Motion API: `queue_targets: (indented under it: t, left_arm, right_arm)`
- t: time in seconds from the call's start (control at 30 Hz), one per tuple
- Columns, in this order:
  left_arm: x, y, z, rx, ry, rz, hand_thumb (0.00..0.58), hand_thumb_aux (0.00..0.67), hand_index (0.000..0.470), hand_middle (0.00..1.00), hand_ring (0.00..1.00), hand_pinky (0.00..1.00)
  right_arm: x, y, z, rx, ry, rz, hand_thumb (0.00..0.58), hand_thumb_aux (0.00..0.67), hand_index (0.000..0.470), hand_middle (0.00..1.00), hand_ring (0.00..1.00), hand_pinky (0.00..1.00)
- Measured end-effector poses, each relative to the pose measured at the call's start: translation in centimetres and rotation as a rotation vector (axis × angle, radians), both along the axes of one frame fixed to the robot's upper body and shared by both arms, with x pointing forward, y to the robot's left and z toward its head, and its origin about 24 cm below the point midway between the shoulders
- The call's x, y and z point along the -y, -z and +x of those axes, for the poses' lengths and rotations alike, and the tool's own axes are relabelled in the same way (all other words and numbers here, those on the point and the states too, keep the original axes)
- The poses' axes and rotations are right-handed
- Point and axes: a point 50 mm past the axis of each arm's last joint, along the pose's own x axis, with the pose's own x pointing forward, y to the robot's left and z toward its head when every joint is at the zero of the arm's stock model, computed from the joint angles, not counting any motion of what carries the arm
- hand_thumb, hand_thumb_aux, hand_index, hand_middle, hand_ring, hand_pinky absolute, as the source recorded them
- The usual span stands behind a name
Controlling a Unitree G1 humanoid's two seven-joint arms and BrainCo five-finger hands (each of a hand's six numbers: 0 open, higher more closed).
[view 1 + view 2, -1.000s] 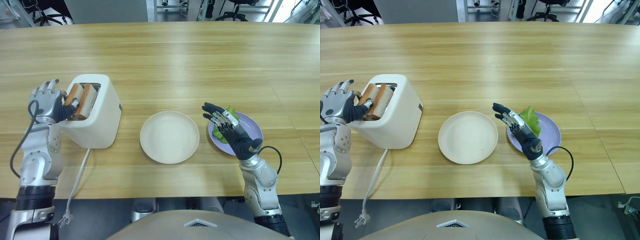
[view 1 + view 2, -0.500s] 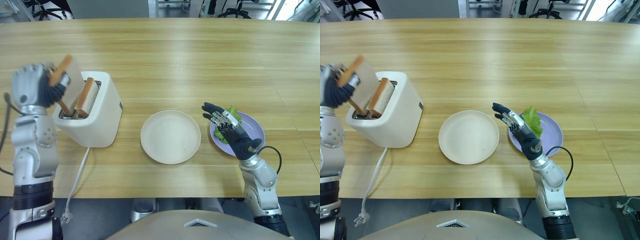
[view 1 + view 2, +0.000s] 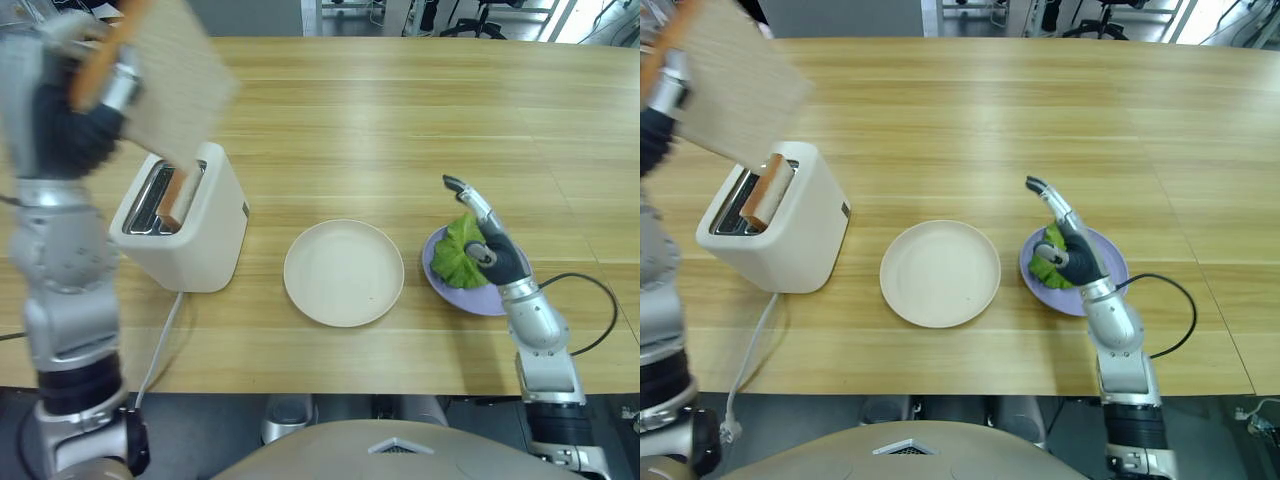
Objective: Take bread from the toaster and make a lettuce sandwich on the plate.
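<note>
So the bread-fetching step is in hand right now. The left hand point(image 3: 70, 120) is up high over the left end of the surface point(image 3: 380, 120), fingers clamped on one bread slice point(image 3: 175, 80), which hangs tilted and well clear above the toaster point(image 3: 205, 240). A second slice point(image 3: 176, 196) sits upright in the toaster's slot, sticking out a bit. The toaster is on the left side, toward the near edge.

The cream plate point(image 3: 343, 272) is bare, about mid-surface near the near edge, just right of the toaster. Further right is a purple plate point(image 3: 487, 298) with the lettuce point(image 3: 458, 255) on it. The right hand point(image 3: 497, 255) is right over that plate and hovering above the leaf, fingers open, so it doesn't have a hold on the lettuce.

My read: we're early on, nothing assembled yet. The next move would be swinging that slice rightward and down onto the cream plate and laying it flat. It's held high and tilted, so it needs levelling before release, or it could land on the rim. Then lettuce, then the second slice.
</note>
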Motion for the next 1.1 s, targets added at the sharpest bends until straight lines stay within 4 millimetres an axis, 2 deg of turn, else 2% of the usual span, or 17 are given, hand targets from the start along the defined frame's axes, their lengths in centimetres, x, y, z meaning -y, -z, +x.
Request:
queue_targets:
  t: [0.13,0.27,0.43,0.53,0.67,0.87,0.9,0.93,0.97,1.03,1.07,1.1]
  left_arm:
    - [4.1,3.6,0.3,-0.257,0.232,0.012,0.580,0.670,0.460,1.00,1.00,1.00]
    - [6.1,7.3,0.7,-0.476,0.327,0.079,0.580,0.670,0.460,1.00,1.00,1.00]
    - [6.4,11.9,1.9,-0.691,0.300,0.155,0.580,0.670,0.460,1.00,1.00,1.00]
    - [6.0,14.2,2.9,-0.782,0.260,0.191,0.580,0.670,0.460,1.00,1.00,1.00]
    - [5.4,16.3,4.2,-0.849,0.209,0.195,0.580,0.670,0.460,1.00,1.00,1.00]
    - [5.3,18.4,5.9,-0.900,0.178,0.199,0.580,0.670,0.460,1.00,1.00,1.00]
    - [5.2,18.9,6.0,-0.914,0.169,0.229,0.285,0.192,0.132,1.00,1.00,1.00]
    - [5.3,19.4,5.9,-0.923,0.159,0.264,0.285,0.192,0.132,1.00,1.00,1.00]
    - [5.3,19.9,5.8,-0.921,0.145,0.314,0.000,0.000,0.000,1.00,1.00,1.00]
    - [5.1,20.5,5.7,-0.899,0.104,0.409,0.000,0.000,0.000,1.00,1.00,1.00]
    - [5.0,20.6,5.6,-0.877,0.087,0.448,0.000,0.000,0.000,0.93,0.93,0.93]
    - [4.7,20.2,5.6,-0.826,0.066,0.506,0.000,0.000,0.000,0.73,0.73,0.73]
  right_arm:
    - [2.4,-0.8,0.6,0.043,0.135,-0.317,0.000,0.000,0.000,0.00,0.00,0.00]
    - [3.4,-0.3,1.0,0.013,0.186,-0.527,0.000,0.000,0.000,0.00,0.00,0.00]
    - [4.4,2.0,1.7,-0.124,0.195,-0.708,0.000,0.000,0.000,0.00,0.00,0.00]
    - [3.4,3.4,1.9,-0.182,0.138,-0.729,0.000,0.000,0.000,0.00,0.00,0.00]
    - [2.5,4.5,2.6,-0.220,0.086,-0.757,0.000,0.000,0.000,0.00,0.00,0.00]
    - [1.8,5.2,3.5,-0.242,0.055,-0.806,0.000,0.000,0.000,0.00,0.00,0.00]
    - [1.7,5.3,3.6,-0.247,0.051,-0.816,0.000,0.000,0.000,0.00,0.00,0.00]
    - [1.7,5.4,3.7,-0.252,0.047,-0.826,0.000,0.000,0.000,0.00,0.00,0.00]
    - [1.7,5.6,3.8,-0.258,0.043,-0.834,0.000,0.000,0.000,0.00,0.00,0.00]
    - [1.7,5.8,4.0,-0.273,0.044,-0.850,0.000,0.000,0.000,0.00,0.00,0.00]
    - [1.7,5.9,4.1,-0.279,0.044,-0.860,0.000,0.000,0.000,0.00,0.00,0.00]
    - [1.8,5.8,4.2,-0.281,0.044,-0.882,0.000,0.000,0.000,0.00,0.00,0.00]
